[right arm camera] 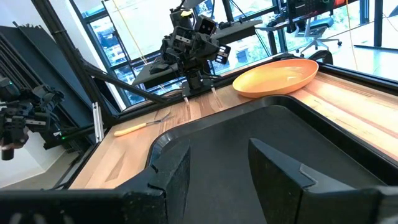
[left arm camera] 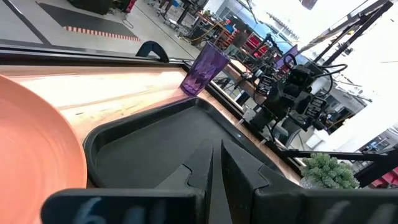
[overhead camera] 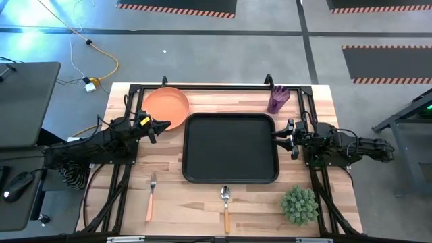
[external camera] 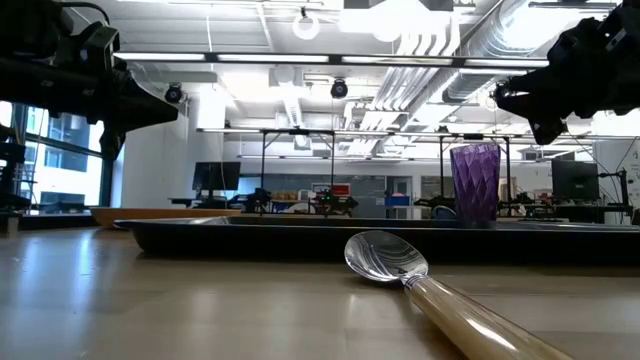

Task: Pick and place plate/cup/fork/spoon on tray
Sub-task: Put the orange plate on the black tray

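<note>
The black tray (overhead camera: 197,150) lies in the middle of the table. The orange plate (overhead camera: 166,106) rests on the table at the tray's far left corner. The purple cup (overhead camera: 278,99) stands upright at the tray's far right corner. The fork (overhead camera: 151,196) lies near the front left, and the spoon (overhead camera: 226,206) lies just in front of the tray's near rim. My left gripper (overhead camera: 160,126) is shut and empty, raised above the table beside the plate's near rim. My right gripper (overhead camera: 277,138) is open and empty, raised over the tray's right rim.
A small green potted plant (overhead camera: 299,204) stands at the front right of the table. A black frame (overhead camera: 202,87) runs along the table's far and side edges. Bare wood shows between the fork and the spoon.
</note>
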